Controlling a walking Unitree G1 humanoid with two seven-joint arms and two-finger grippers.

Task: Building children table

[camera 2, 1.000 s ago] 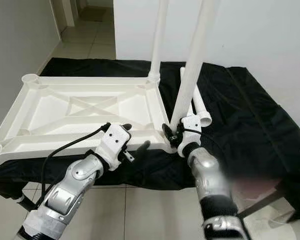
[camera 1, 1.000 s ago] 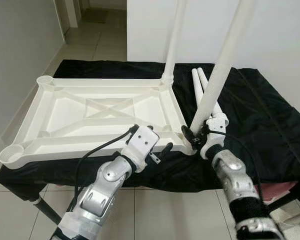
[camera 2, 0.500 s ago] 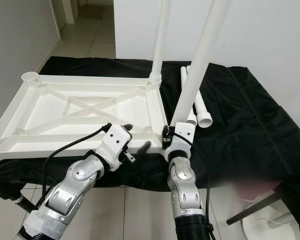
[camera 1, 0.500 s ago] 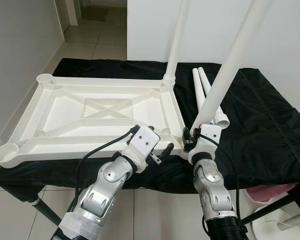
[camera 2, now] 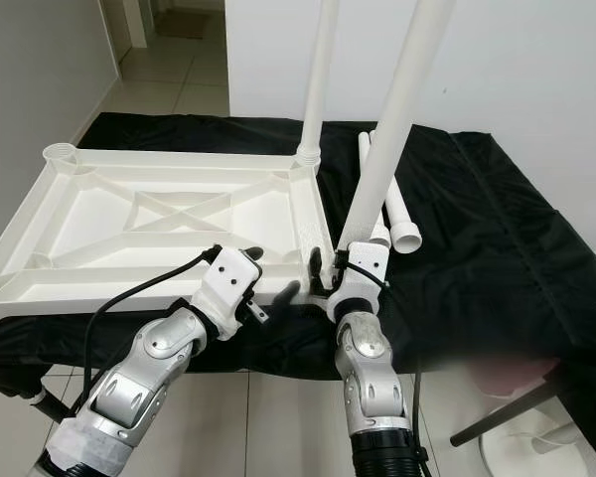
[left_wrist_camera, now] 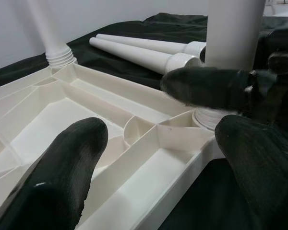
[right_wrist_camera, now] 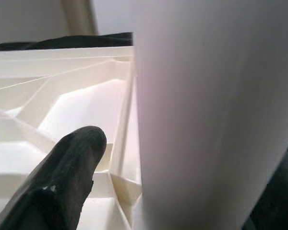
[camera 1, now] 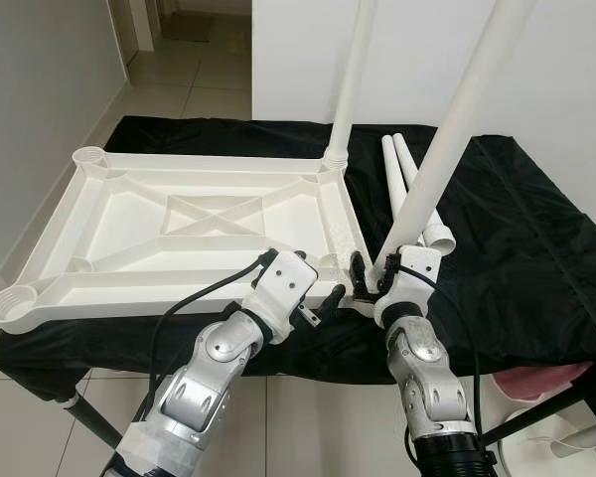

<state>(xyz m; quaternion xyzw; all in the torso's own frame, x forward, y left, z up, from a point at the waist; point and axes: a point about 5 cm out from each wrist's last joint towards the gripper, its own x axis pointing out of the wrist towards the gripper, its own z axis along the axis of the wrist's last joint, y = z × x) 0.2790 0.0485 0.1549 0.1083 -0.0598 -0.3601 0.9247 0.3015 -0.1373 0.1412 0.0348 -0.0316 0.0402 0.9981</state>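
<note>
The white table (camera 1: pixel 194 224) lies upside down on the black cloth (camera 1: pixel 517 248) over the tabletop, ribbed underside up. One leg (camera 1: pixel 350 79) stands upright in the far right corner socket. Two spare legs (camera 1: pixel 402 174) lie side by side on the cloth just to the right of the table.

I have the right gripper (camera 1: pixel 370 281) at the near right corner of the table, its fingers open around a second leg (camera 1: pixel 447 149) close to the leg's lower end. This leg leans up and to the right, with its base at the corner socket; I cannot tell from these views whether it is fully seated. In the right wrist view the leg fills the foreground with one black finger (right_wrist_camera: pixel 62 177) beside it and the table's ribs behind.

The left gripper (camera 1: pixel 323 303) sits at the table's near edge, just left of the right gripper, with its fingers released and spread. In the left wrist view the fingers (left_wrist_camera: pixel 62 172) straddle the near rim by the corner, gripping nothing that I can make out.

Both near left and far left corner sockets (camera 1: pixel 89 157) are open, no legs in them.
</note>
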